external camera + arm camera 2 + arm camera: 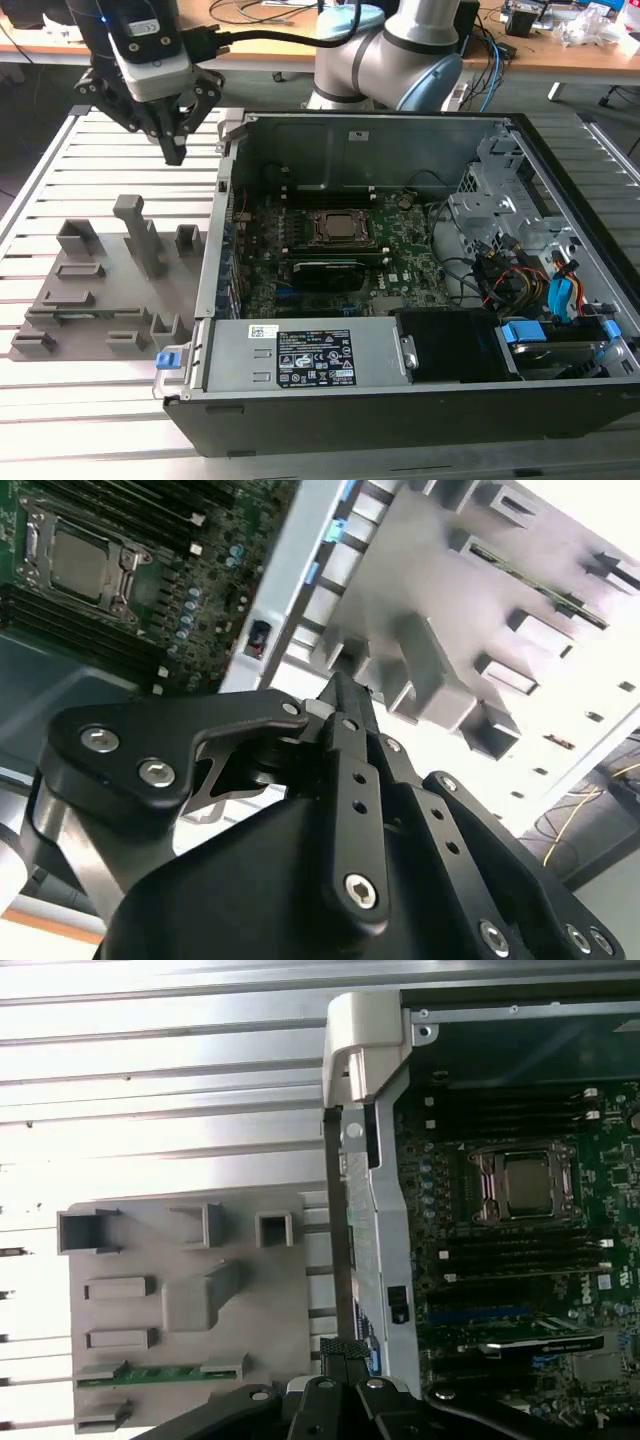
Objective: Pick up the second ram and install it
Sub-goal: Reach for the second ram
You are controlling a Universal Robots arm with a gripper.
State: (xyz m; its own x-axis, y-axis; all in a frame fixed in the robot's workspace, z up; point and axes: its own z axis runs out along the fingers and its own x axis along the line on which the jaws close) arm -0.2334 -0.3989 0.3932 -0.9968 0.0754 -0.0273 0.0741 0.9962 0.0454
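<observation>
The second ram [160,1372] is a thin green stick lying flat in a slot of the grey fixture plate [280,1310], held between small grey blocks. It also appears as a dark narrow strip [530,580] in the second wrist view. My gripper [176,150] hangs high above the slatted table, over the fixture's far end next to the computer case's corner. Its black fingers [345,695] are shut together with nothing between them. The fingertips [340,1348] are well apart from the ram.
An open computer case [520,420] lies on the exterior view's right, with the green motherboard [400,255] and CPU socket [340,228] inside. A tall grey post [140,235] rises from the fixture. Bare aluminium slats [60,170] surround the fixture.
</observation>
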